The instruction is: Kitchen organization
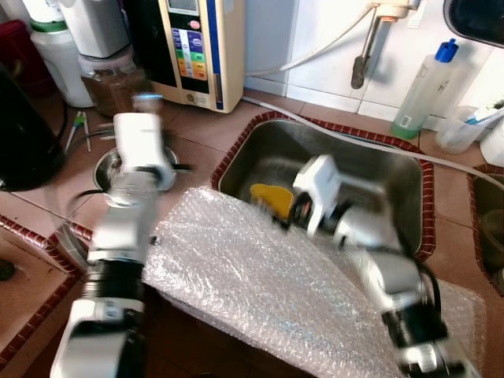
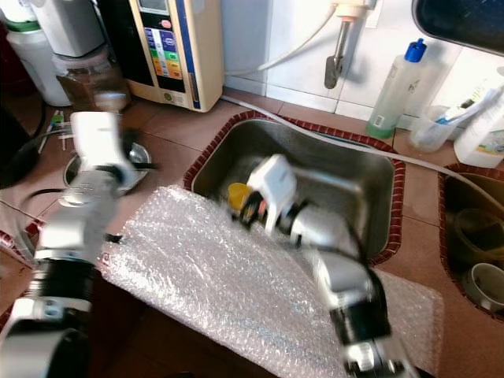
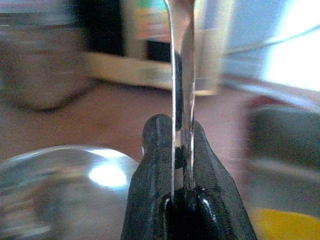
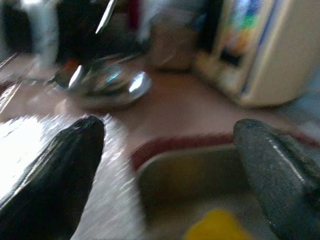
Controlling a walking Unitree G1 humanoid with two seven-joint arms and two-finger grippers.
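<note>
A thin metal utensil (image 3: 181, 75), probably a spoon or knife handle though blur hides which, is clamped between the closed fingers of the left gripper (image 3: 175, 165). It is held above the terracotta tabletop (image 1: 205, 126), just beside a shallow steel dish (image 1: 110, 167) that sits near a water appliance (image 1: 193, 47). In the right wrist view the dish (image 4: 107, 85) is seen to carry what look like other pieces of cutlery, so the dish is judged to be the collecting place.

The right gripper (image 4: 170, 165) is held with its fingers wide apart and nothing between them, at the near left edge of the steel sink (image 1: 394, 169), over the border of a sheet of bubble wrap (image 1: 260, 276) spread across the tabletop's front. A yellow object (image 1: 272, 197) lies in the sink bottom just beyond it; its nature cannot be told.

The task is judged to be partway: one utensil is in hand but not yet set down, and the yellow object is not yet taken from the sink. A spray bottle (image 1: 421, 87) and a clear cup (image 1: 457, 126) stand untouched behind the sink, and the bubble wrap is not yet cleared away.
</note>
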